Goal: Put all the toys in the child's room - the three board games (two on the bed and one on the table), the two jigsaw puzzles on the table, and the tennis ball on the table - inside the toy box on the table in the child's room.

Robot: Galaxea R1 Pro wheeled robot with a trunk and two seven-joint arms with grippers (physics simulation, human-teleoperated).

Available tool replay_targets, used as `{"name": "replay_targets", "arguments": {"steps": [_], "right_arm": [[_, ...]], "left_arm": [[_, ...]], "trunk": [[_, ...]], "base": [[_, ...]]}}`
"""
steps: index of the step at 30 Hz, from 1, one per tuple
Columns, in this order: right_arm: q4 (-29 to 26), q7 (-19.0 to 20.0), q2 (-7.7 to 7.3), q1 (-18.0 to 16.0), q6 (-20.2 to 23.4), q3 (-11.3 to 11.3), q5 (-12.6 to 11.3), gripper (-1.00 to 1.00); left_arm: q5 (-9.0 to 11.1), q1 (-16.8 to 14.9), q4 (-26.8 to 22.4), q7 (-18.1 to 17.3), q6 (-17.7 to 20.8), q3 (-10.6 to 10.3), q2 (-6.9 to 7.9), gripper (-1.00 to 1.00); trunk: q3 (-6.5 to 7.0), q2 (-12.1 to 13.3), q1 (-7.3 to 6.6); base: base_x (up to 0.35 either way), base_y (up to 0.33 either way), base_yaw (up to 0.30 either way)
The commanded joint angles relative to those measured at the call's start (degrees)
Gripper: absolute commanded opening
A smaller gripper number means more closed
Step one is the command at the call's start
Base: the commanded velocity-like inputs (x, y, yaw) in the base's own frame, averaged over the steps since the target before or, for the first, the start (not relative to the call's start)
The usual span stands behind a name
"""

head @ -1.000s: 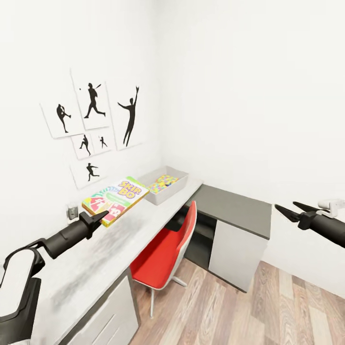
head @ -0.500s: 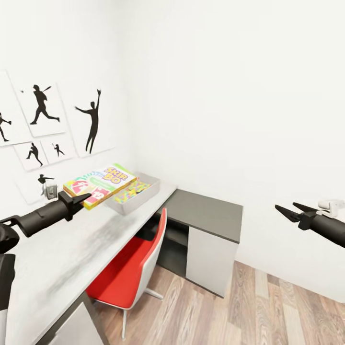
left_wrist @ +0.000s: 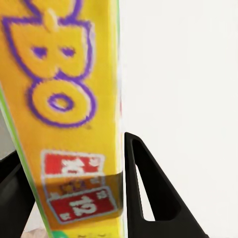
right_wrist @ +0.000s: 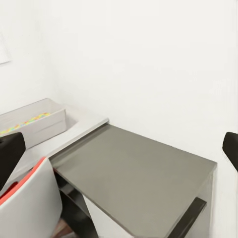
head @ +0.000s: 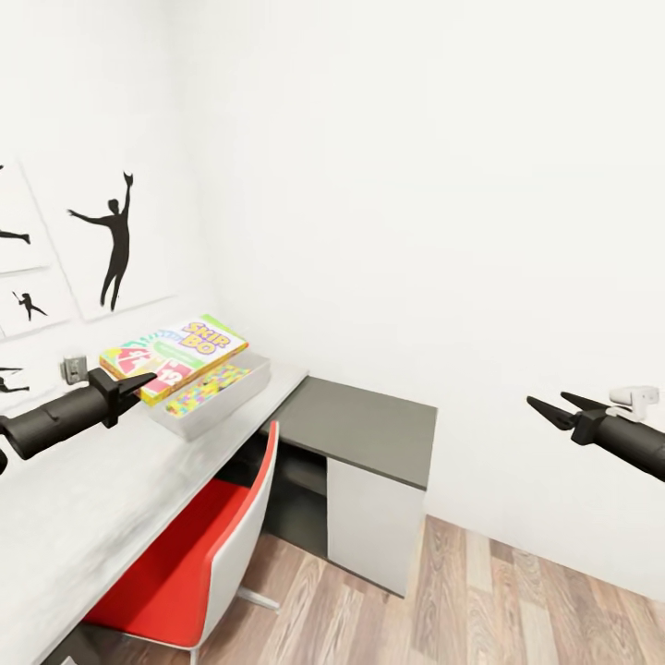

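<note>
Lengthwise, SKIP-BO box [head: 174, 356] toward corner

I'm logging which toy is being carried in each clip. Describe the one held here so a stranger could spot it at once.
Follow the long pale table along the wall with the silhouette pictures to the grey toy box. Held just above it in the left gripper is a flat board game. Unlike the jigsaw sheet in the box, it is a thick printed box marked SKIP-BO.

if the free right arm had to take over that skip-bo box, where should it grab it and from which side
Probably the far short edge of the SKIP-BO box, coming from the side opposite the left end effector, which already pinches the near edge. The box is flat and thin, held roughly level above the toy box, so fingers should close across its thickness.
</note>
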Motion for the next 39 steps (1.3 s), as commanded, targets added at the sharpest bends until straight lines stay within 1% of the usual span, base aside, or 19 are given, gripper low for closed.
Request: {"name": "replay_targets", "arguments": {"steps": [1,3,8,10,13,15,19,20,22,23,25,28,29,31,32,35,39], "right_arm": [[0.01,0.1,0.0,-0.04,0.32,-0.05,-0.23,1.0],[0.01,0.1,0.01,-0.02,0.29,-0.06,-0.23,1.0],[0.01,0.19,0.02,0.03,0.26,-0.05,-0.23,1.0],[0.01,0.55,0.02,0.05,0.23,-0.04,-0.23,1.0],[0.01,2.94,0.06,0.15,0.02,-0.25,-0.23,1.0],[0.01,3.66,0.08,0.17,0.01,-0.31,-0.23,1.0],[0.01,4.01,-0.17,0.13,0.63,-0.19,-0.23,1.0],[0.01,4.12,-0.35,0.29,4.3,0.19,-0.22,1.0],[0.01,4.02,-0.41,0.3,6.0,0.13,-0.01,1.0],[0.01,4.01,-0.14,0.33,6.92,0.26,0.12,1.0],[0.01,4.09,-0.01,0.35,7.39,0.3,0.18,1.0],[0.01,4.13,-0.18,0.35,7.44,0.17,0.22,1.0],[0.01,4.14,-0.21,0.35,7.38,0.14,0.23,1.0],[0.01,4.13,-0.23,0.35,7.27,0.12,0.23,1.0],[0.01,4.14,-0.24,0.35,7.04,0.12,0.25,1.0],[-0.01,4.15,-0.24,0.35,6.39,0.12,0.22,1.0],[0.0,4.18,-0.23,0.35,6.08,0.11,0.21,1.0]], "left_arm": [[1.02,-0.07,-0.05,0.59,0.09,0.06,0.11,-1.0],[1.02,-0.04,-0.05,0.62,0.09,0.06,0.27,-1.0],[1.09,1.09,-0.05,0.6,0.09,0.13,1.79,-1.0],[1.1,1.25,-0.03,0.6,0.09,0.12,1.98,-1.0],[1.15,1.48,-0.01,0.6,0.09,0.08,2.24,-1.0],[1.18,1.51,-0.01,0.6,0.09,0.07,2.28,-1.0],[2.49,1.53,-0.04,0.6,0.09,0.07,2.41,-1.0],[3.25,1.69,-0.05,0.6,0.09,0.11,2.8,-1.0],[3.55,1.83,-0.05,0.6,0.09,0.11,3.48,-1.0],[4.82,2.01,0.01,0.6,0.09,0.12,4.2,-1.0],[5.78,2.78,-0.01,0.6,0.03,0.16,4.81,-1.0],[6.04,3.03,0.03,0.6,0.01,0.22,5.13,-1.0],[6.08,3.11,0.03,0.6,0.01,0.74,5.63,-1.0],[6.23,3.79,0.04,0.64,0.01,3.35,6.06,-1.0],[6.29,4.37,0.04,0.64,0.02,4.34,6.22,-1.0],[6.36,5.18,0.07,0.62,0.07,5.6,6.43,-1.0],[6.38,5.48,0.11,0.65,0.04,6.06,6.5,-1.0]], "trunk": [[-0.13,-0.13,0.07],[-0.13,-0.13,0.07],[-0.13,-0.13,0.07],[-0.13,-0.13,0.07],[-0.13,-0.13,0.07],[-0.11,-0.13,0.07],[0.06,-0.13,0.07],[0.11,-0.13,0.07],[0.22,-0.13,0.07],[0.27,-0.13,0.07],[0.37,-0.13,0.07],[0.5,-0.13,0.07],[0.51,-0.13,0.07],[0.53,-0.13,0.07],[0.53,-0.13,0.07],[0.54,-0.13,0.07],[0.54,-0.13,0.07]], "base": [[0.334,-0.062,-0.006],[0.337,-0.045,-0.004],[0.343,-0.015,-0.002],[0.346,-0.005,0.0],[0.346,-0.002,0.0],[0.347,0.0,-0.023],[0.347,0.0,-0.182],[0.347,0.0,-0.249],[0.347,0.0,-0.255],[0.347,0.0,-0.26],[0.347,0.0,-0.26],[0.347,0.0,-0.19],[0.347,0.0,-0.064],[0.347,0.0,-0.033],[0.347,0.0,-0.017],[0.347,0.0,-0.009],[0.347,0.0,-0.002]]}}
